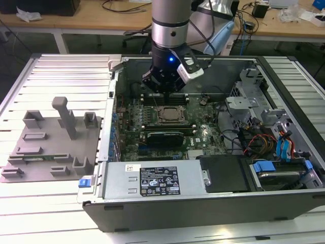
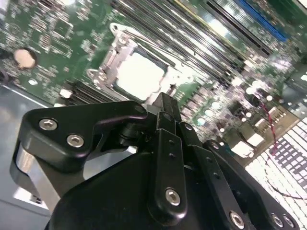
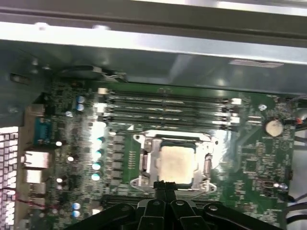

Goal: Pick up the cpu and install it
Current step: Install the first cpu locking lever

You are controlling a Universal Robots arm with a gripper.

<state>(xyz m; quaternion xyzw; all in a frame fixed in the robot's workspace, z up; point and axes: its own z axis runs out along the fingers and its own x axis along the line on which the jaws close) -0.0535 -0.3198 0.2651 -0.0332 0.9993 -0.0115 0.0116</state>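
Note:
The cpu [image 3: 176, 164] is a pale silver square lying flat in the metal-framed socket on the green motherboard; it also shows as the cpu [image 2: 140, 75] and the cpu [image 1: 168, 114]. My gripper [image 1: 163, 93] hangs inside the open computer case [image 1: 152, 203], just above and behind the socket in the exterior view. In both wrist views the black fingertips [image 3: 163, 185] sit pressed together at the socket's edge, apart from the chip. The gripper [image 2: 163, 101] is shut with nothing held.
Memory slots [image 3: 165, 108] run beside the socket, and a long black expansion card [image 1: 165, 137] lies on its other side. A grey fixture plate [image 1: 48, 145] with upright posts sits on the slatted table at the exterior view's left. Cables and drive bays [image 1: 269, 142] fill the case's right.

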